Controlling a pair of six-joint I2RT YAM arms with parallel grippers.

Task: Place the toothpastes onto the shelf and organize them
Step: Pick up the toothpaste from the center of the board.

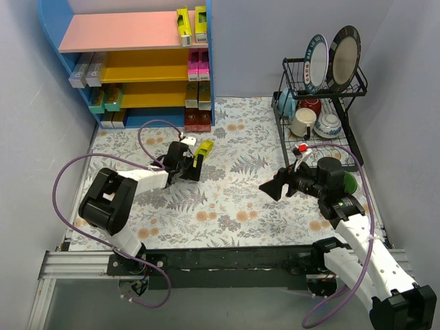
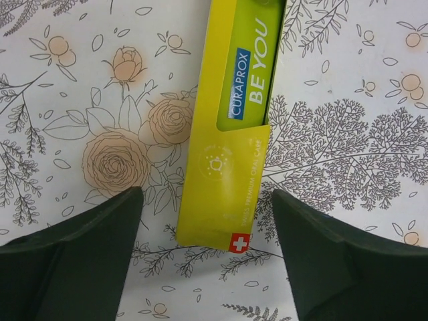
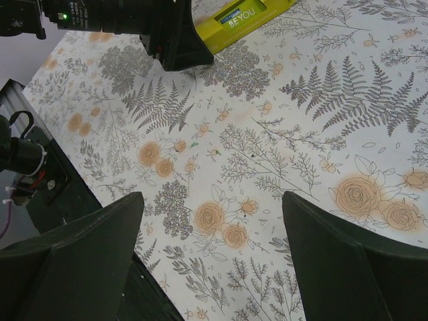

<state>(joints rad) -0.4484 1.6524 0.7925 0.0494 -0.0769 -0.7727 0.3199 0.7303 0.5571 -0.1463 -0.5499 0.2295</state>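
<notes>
While the left gripper [image 1: 191, 163] hangs low over the floral cloth [image 1: 240, 206], a yellow toothpaste box [image 1: 203, 152] lies on the cloth just in front of the shelf [image 1: 124, 41].

Left wrist view: the left gripper [image 2: 207, 200] is spread wide. The box's [image 2: 231, 134] near end sits between the two fingers [image 2: 80, 254], and the rest of its length runs away from the camera. Neither finger appears to touch it. One is just beside the box edge; the other has more cloth showing in the gap. Lettering reads "CURAPROX BE YOU".

Right gripper [image 1: 275, 185]: over the cloth to the right of centre, near the dish rack [image 1: 320, 89] and well apart from the box. Right wrist view shows it [image 3: 214, 200] spread, nothing between the fingers, with the yellow box [image 3: 241, 17] at the far top edge beside the left gripper [image 3: 170, 40].

Shelf contents: other toothpastes [image 1: 190, 24] stand on the pink top board, with more on the yellow boards below, grouped at both ends.
</notes>
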